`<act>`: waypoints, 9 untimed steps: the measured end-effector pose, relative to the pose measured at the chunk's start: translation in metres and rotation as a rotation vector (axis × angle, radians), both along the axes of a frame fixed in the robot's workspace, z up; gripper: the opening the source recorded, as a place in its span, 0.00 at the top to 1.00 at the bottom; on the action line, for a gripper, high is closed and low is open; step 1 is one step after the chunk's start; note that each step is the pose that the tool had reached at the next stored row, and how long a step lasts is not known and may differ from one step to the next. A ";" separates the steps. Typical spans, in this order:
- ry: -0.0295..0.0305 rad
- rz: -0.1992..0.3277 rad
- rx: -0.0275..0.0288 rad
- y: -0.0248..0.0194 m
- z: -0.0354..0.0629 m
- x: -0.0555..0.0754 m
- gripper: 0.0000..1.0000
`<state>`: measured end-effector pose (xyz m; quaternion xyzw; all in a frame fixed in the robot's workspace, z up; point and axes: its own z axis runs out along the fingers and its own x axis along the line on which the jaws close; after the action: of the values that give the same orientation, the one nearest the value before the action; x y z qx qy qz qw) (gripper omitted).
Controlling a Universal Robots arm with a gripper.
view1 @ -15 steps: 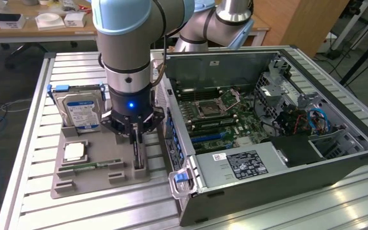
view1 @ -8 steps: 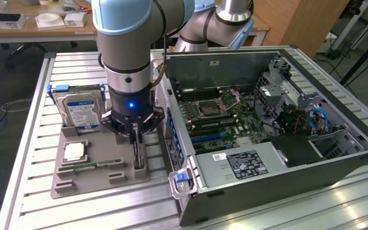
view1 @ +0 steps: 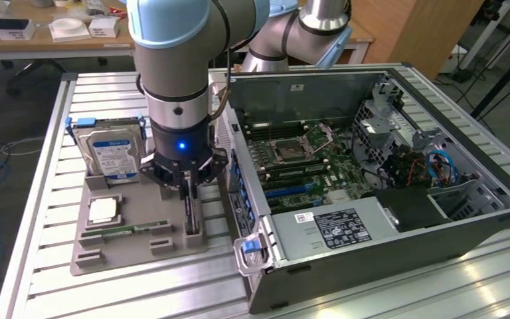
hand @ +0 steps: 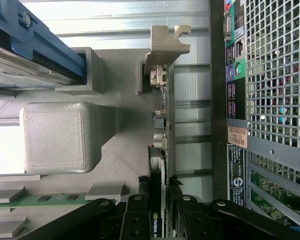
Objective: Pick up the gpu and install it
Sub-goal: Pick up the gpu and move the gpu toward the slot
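Your hand [view1: 189,191] [hand: 160,202] opening around gpu [view1: 191,218] [hand: 162,125]. Card stands on edge in grey holder [view1: 122,256], mid-bench [view1: 104,93], just beside open computer case [view1: 370,259].

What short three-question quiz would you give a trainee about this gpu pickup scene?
1. True or false: the gpu is already seated inside the computer case.
2. The gripper is nearest to: A) the hard drive, B) the gpu, C) the computer case.
3. Fill in: the grey holder tray lies to the exterior view's ____ of the case.
Key: 1 false, it stands on edge in the tray; 2 B; 3 left.
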<state>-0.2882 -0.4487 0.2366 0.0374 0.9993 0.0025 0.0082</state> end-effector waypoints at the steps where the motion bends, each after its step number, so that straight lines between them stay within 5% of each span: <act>1: 0.0000 0.000 0.0000 0.0000 0.0000 0.000 0.74; 9: 0.0000 0.000 0.0000 0.0000 0.0000 0.000 0.74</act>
<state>-0.2883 -0.4487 0.2366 0.0374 0.9993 0.0025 0.0082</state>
